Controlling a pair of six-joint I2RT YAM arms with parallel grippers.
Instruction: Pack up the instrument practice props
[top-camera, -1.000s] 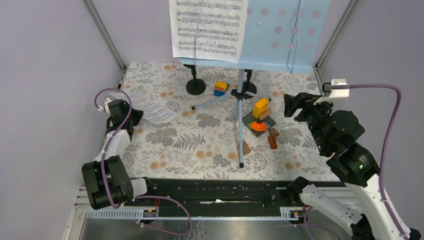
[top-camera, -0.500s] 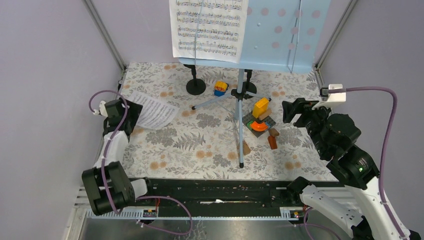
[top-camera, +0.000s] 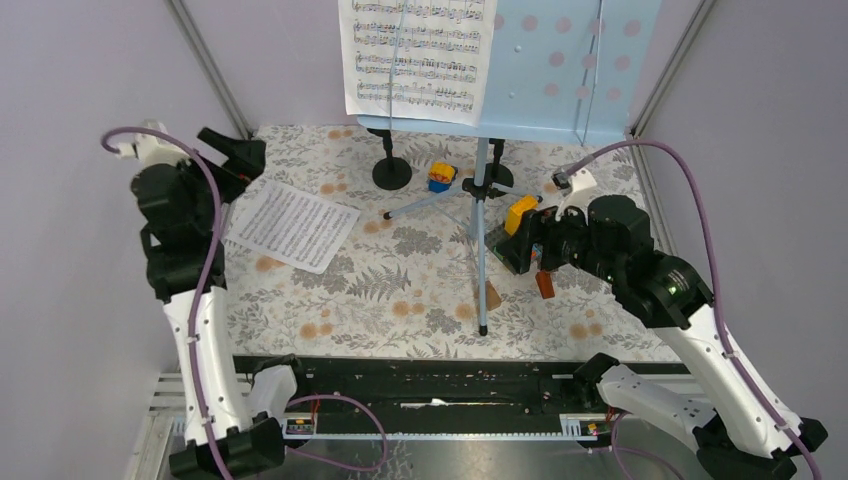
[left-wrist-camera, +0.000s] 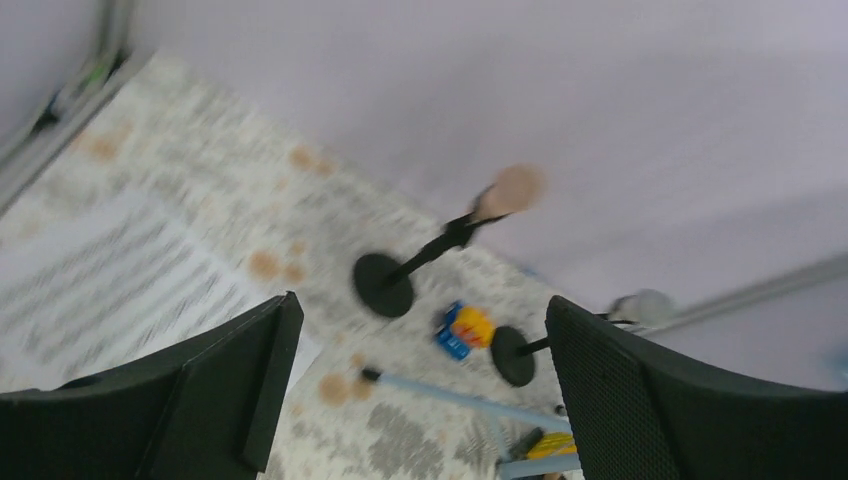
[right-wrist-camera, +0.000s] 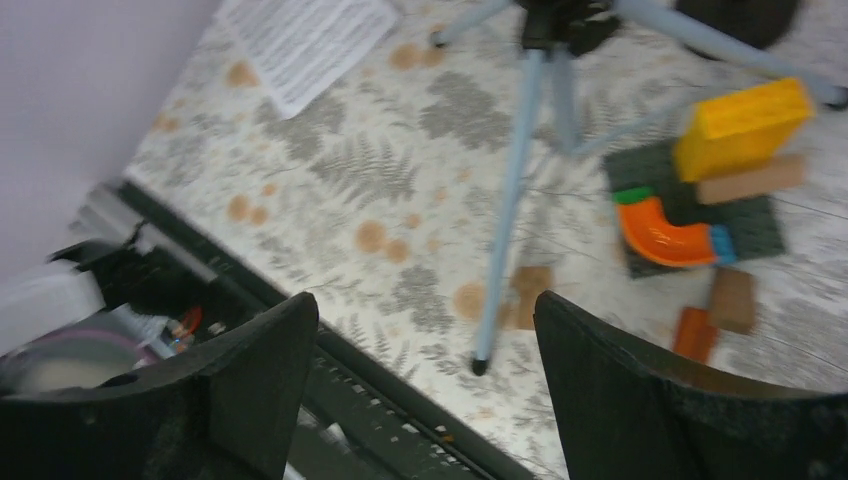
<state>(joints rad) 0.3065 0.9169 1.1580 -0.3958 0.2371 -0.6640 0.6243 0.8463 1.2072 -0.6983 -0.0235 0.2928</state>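
Both arms have shifted in the last second: the left arm, which was crouched low at the table's left edge with a page at its fingers, has reared up tall, and the right arm has swung inward toward the toys. The loose sheet-music page (top-camera: 290, 225) now lies flat on the floral tablecloth (top-camera: 400, 290), apart from the left gripper (top-camera: 232, 155), which hangs high near the far left corner; its wrist view shows the jaws spread wide with nothing held between them. The right gripper (top-camera: 533, 243) hovers high above the stack of colourful toy blocks (top-camera: 520, 215); its jaws are spread wide too and empty, and in its wrist view a tripod leg (right-wrist-camera: 505, 215) is seen on the table between them.

The light-blue music rack (top-camera: 565, 70) stands upright at the back centre on its tripod; a second sheet-music page (top-camera: 415, 55) is propped on its left half. The two black mic holders sit at the back by the tripod; one round base (top-camera: 391, 172) is left of the pole, the other (top-camera: 497, 176) partly hidden behind it. The left wrist view, blurred, shows a pink microphone (left-wrist-camera: 512, 188) on the nearer holder and a white microphone (left-wrist-camera: 645, 306) on the farther. A small yellow-and-blue block (top-camera: 441, 177) lies between the bases; brown wooden blocks (top-camera: 545, 283) lie near the tripod's front foot.
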